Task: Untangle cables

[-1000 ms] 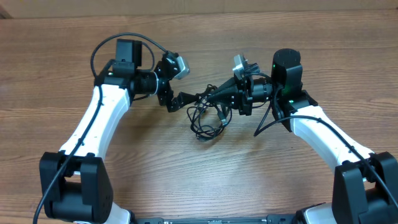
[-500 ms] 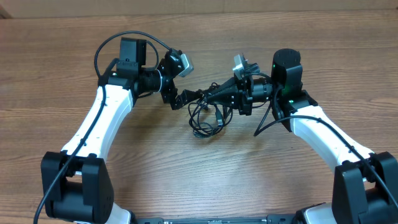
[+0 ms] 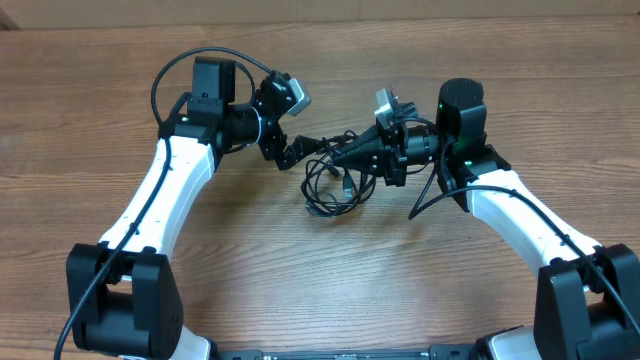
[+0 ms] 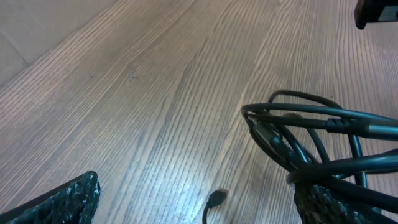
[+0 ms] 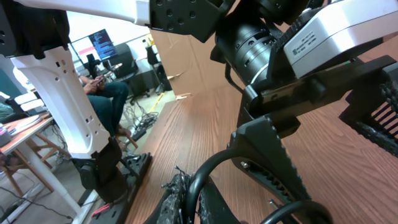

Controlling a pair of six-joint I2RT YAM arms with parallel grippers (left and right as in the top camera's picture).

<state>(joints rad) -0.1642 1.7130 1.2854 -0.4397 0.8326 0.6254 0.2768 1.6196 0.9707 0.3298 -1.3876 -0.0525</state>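
1. The left claw (image 3: 297,150), jaws wide open, is tilting upward and edging closer to the thin black cables (image 3: 330,188) than a second ago; it is grasping nothing yet.
2. The right claw (image 3: 347,158) is staying shut, apparently gripping the tangle's top strand, with loops hanging above the wooden table (image 3: 320,280).
3. Both wrist views are showing strands crossing one pad (image 4: 323,199).
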